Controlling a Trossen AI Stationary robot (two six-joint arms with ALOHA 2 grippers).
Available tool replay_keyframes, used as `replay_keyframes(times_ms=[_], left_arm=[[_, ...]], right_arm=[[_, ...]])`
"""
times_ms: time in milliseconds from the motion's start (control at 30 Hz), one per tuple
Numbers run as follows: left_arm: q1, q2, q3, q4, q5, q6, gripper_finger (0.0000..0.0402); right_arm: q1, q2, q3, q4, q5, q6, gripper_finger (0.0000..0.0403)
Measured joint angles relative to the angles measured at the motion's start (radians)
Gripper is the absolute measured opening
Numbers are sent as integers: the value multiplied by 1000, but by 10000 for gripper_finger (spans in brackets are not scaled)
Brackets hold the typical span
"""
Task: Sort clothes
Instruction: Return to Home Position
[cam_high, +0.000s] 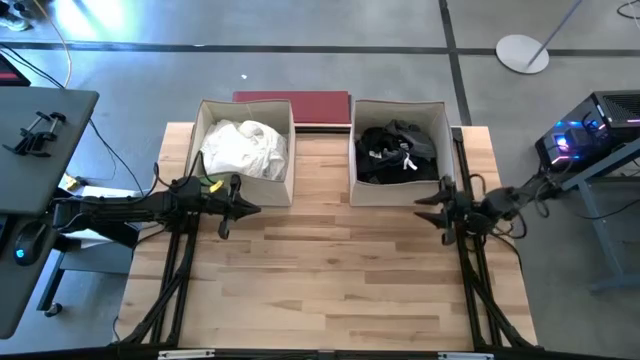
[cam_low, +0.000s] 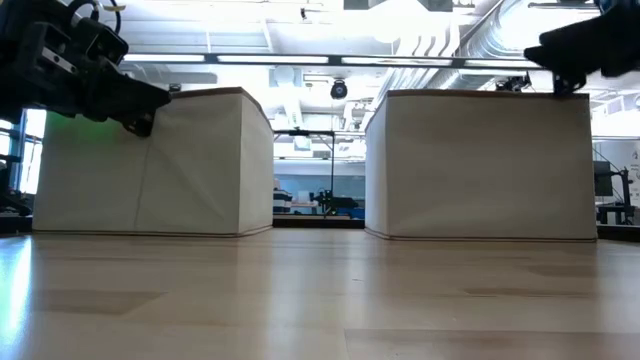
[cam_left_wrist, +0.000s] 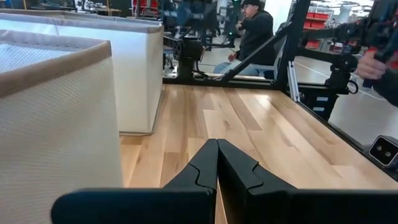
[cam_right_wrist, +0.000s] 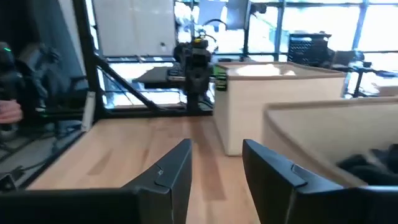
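Two beige fabric boxes stand at the table's far side. The left box (cam_high: 246, 150) holds white clothes (cam_high: 243, 147); the right box (cam_high: 400, 152) holds black and grey clothes (cam_high: 395, 152). My left gripper (cam_high: 252, 208) hangs shut just in front of the left box's near wall, pointing level toward the table's right; its fingers (cam_left_wrist: 217, 163) meet with nothing between them. My right gripper (cam_high: 425, 208) floats open by the right box's near right corner, pointing level toward the left, its fingers (cam_right_wrist: 217, 165) apart and empty.
A flat dark red board (cam_high: 300, 104) lies behind the boxes at the table's far edge. The bare wooden tabletop (cam_high: 330, 270) spreads between the arms and toward the near edge. A seated person (cam_left_wrist: 252, 31) and a hand (cam_left_wrist: 373, 62) show beyond the table.
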Motion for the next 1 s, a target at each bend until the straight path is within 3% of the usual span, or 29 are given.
replay_keyframes(times_ms=[167,333,467,833,1000], left_arm=[[0,0,0,0,0,1,0],[0,0,0,2,-2,1,0],[0,0,0,2,-2,1,0],[0,0,0,2,-3,52,0],[0,0,0,-2,-4,50,0]], right_arm=[[-23,0,70,-66,-34,6,119],[-72,3,-67,198,-201,-16,105],[-158,3,-139,321,-261,-23,94],[-431,3,-152,247,-590,125,66],[-443,6,-159,162,-578,167,62]])
